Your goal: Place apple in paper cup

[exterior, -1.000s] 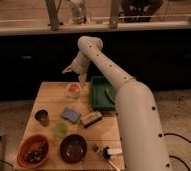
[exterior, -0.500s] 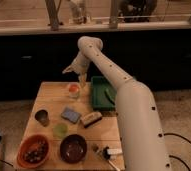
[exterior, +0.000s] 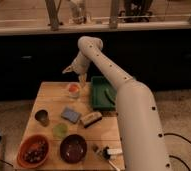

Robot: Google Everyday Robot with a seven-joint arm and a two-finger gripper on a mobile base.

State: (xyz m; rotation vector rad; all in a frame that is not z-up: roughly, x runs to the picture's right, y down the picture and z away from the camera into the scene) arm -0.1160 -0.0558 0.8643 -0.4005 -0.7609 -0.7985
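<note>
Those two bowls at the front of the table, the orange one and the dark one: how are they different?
The orange bowl is bright and holds dark lumps; the dark bowl is brownish, its contents unclear. The orange bowl sits near the left corner, the dark bowl to its right. Both are round, upright and far from the gripper, which hangs above the paper cup at the back.

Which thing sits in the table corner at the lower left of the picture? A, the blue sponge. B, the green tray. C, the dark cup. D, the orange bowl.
D: the orange bowl fills the lower left corner of the table, while the green tray lies at the far right and the gripper hangs above the white cup at the far side.
</note>
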